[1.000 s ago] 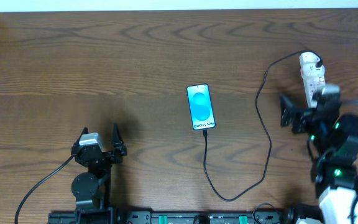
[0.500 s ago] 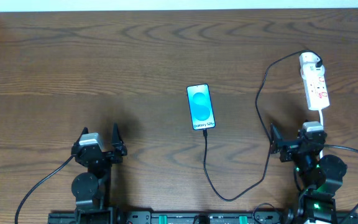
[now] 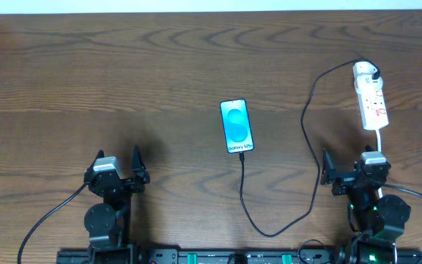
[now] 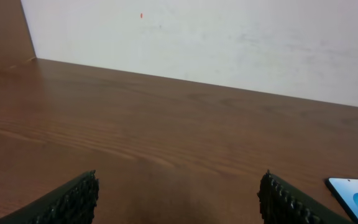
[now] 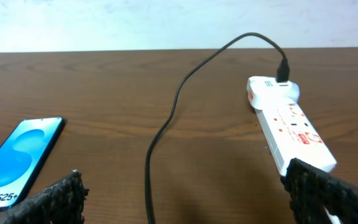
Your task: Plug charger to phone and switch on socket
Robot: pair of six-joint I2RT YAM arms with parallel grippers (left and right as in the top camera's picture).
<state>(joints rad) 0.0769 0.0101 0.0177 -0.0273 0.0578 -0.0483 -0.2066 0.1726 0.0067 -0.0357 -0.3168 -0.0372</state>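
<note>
Nearest the base, low at the left: left gripper (image 3: 117, 157), parked exactly as a second ago, jaws spread wide, nothing between them, touching nothing. Low at the right: right gripper (image 3: 349, 160), drawn back toward the base since a second ago, when up over the near end of the socket (image 3: 371, 95). Now well short of it, jaws at their widest, empty. Whole length of the strip uncovered as a result. Farther out, mid-table: phone (image 3: 237, 126), face up, blue screen lit, unmoved. From its near short edge, the charger (image 3: 242, 180), looping toward the base, then up the right side to the white plug (image 5: 272, 90) at the strip's far end, lying as before. Only from above: the full loop of cable and both arms at once. Only from the left wrist: ribbed fingers (image 4: 73, 199) low at either side, bare table (image 4: 166, 112) between, a corner of the phone at lower right, white wall (image 4: 229, 37) beyond. From the right wrist: red markings on the strip's top face, cable tip entering the plug from above, phone off to the left, cable's middle run between the two. Switch position too small to tell.
</note>
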